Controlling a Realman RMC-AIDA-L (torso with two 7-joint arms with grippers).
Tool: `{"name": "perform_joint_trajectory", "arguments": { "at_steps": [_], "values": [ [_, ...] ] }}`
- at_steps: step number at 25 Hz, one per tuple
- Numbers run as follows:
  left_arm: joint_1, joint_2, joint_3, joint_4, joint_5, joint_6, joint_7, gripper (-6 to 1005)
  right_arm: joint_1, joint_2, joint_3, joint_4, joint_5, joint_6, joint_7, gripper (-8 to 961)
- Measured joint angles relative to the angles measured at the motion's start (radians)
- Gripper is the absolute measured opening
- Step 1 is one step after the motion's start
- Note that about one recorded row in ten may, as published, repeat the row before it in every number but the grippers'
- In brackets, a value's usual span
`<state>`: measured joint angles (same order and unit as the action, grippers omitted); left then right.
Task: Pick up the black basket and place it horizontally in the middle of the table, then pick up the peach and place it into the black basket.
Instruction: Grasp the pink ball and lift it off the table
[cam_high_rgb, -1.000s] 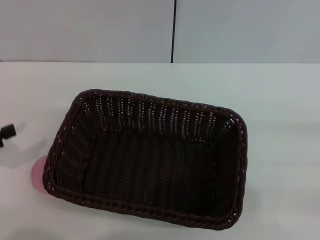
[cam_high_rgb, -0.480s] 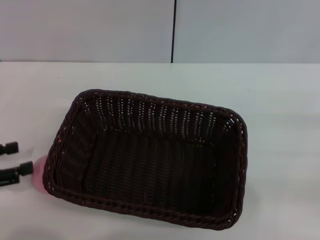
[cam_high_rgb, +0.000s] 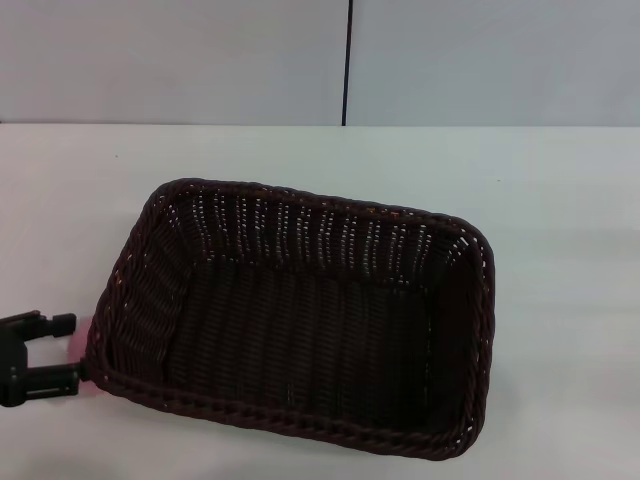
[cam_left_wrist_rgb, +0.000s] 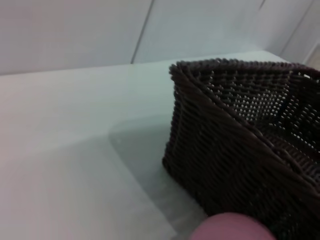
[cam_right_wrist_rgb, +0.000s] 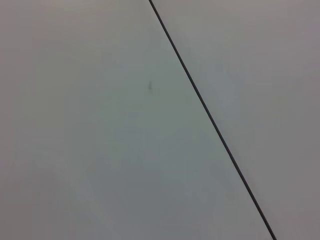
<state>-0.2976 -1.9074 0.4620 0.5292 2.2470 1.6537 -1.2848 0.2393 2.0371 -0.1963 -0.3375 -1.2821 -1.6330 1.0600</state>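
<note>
The black basket (cam_high_rgb: 300, 320) lies with its long side across the middle of the white table (cam_high_rgb: 560, 200), its open top up and nothing inside. The pink peach (cam_high_rgb: 82, 346) sits against the basket's near-left corner, mostly hidden by the basket and my left gripper. My left gripper (cam_high_rgb: 64, 350) is low at the left edge of the head view, open, with one finger on each side of the peach. The left wrist view shows the basket wall (cam_left_wrist_rgb: 235, 150) and the top of the peach (cam_left_wrist_rgb: 232, 229). My right gripper is out of view.
A pale grey wall (cam_high_rgb: 180, 60) with a dark vertical seam (cam_high_rgb: 347, 60) stands behind the table. The right wrist view shows only that wall and the seam (cam_right_wrist_rgb: 210, 117). Bare tabletop lies left of, behind and right of the basket.
My left gripper has moved down and to the right along the table's left side, and its fingers now straddle the peach. The basket has not moved.
</note>
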Motion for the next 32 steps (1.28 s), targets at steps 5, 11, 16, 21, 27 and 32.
{"name": "perform_joint_trajectory", "arguments": {
  "at_steps": [5, 11, 16, 21, 27, 32],
  "values": [
    [-0.004, -0.008, 0.004, 0.0, 0.015, -0.01, 0.0, 842, -0.006, 0.0, 0.0, 0.0, -0.002, 0.001, 0.0, 502],
    [-0.004, -0.01, 0.001, 0.0, 0.016, -0.026, -0.009, 777, -0.007, 0.0, 0.0, 0.001, -0.002, 0.001, -0.001, 502],
    [0.001, -0.01, -0.003, 0.0, 0.015, -0.042, -0.012, 647, -0.008, 0.001, 0.0, 0.002, -0.002, 0.007, -0.001, 502],
    [0.004, -0.009, -0.014, 0.0, 0.007, -0.036, -0.012, 462, -0.009, 0.002, 0.0, 0.002, -0.002, 0.009, -0.002, 502],
    [0.005, -0.005, -0.069, 0.0, 0.005, -0.013, -0.009, 345, -0.011, 0.002, 0.0, 0.002, -0.002, 0.011, -0.002, 502],
    [0.005, 0.007, -0.245, 0.0, 0.005, 0.016, -0.002, 312, -0.013, 0.002, 0.0, 0.002, 0.0, 0.012, -0.002, 502]
  ]
}}
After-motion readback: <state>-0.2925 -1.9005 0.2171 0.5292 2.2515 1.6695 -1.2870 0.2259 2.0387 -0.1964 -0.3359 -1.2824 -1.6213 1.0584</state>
